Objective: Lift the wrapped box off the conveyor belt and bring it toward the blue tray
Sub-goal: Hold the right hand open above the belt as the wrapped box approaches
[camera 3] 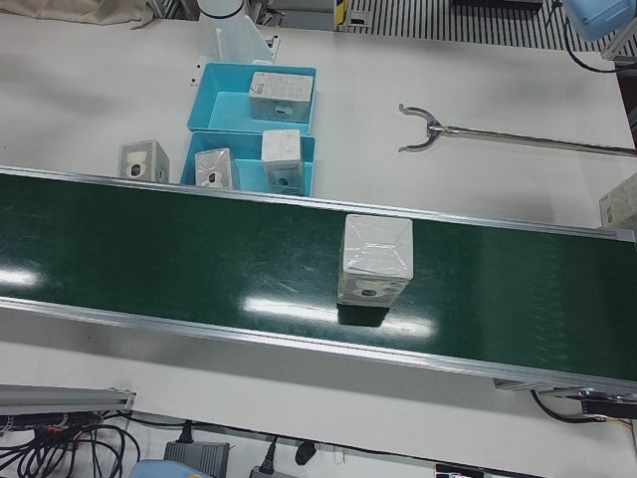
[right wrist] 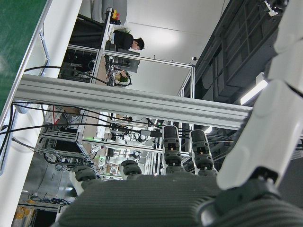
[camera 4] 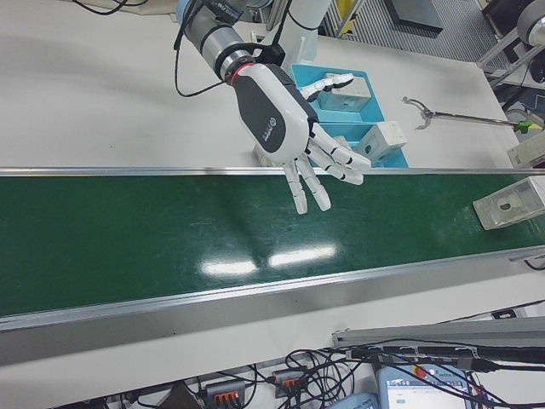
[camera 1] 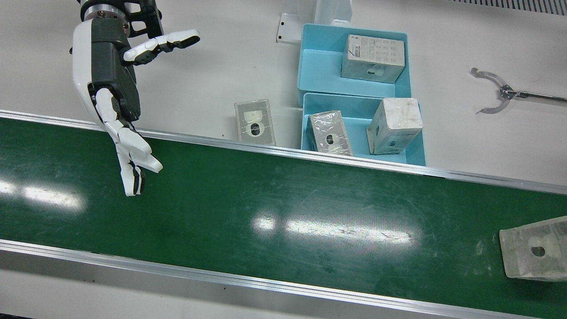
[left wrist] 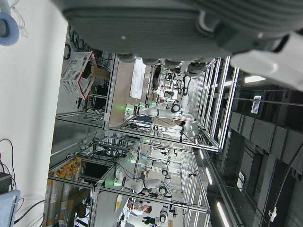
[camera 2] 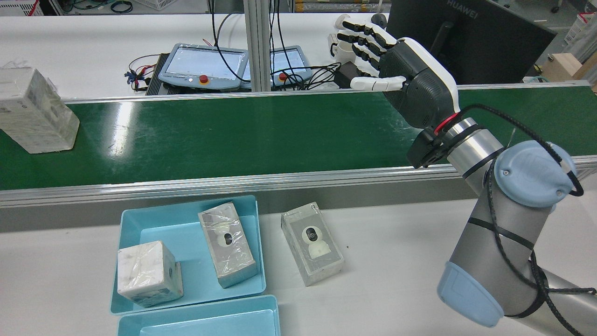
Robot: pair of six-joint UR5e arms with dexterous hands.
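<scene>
Glossy green conveyor belt (camera 1: 283, 212), film-wrapped box (camera 3: 375, 259) upright; right hand (camera 1: 113, 88) spread, empty.

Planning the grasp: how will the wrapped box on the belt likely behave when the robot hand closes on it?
The wrapped box is covered in glossy, wrinkled film, so it is probably slippery. Its flat faces and sharp edges suggest stiff cardboard that should not roll. In the left-front view it stands tall on the belt, so a sideways push might tip it.

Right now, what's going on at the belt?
The right hand hangs open over the green conveyor belt, holding nothing. A wrapped box sits on the belt, well apart from that hand. The blue tray beside the belt already holds two boxes, and another lies on the table next to it. The left hand is open and empty.
</scene>
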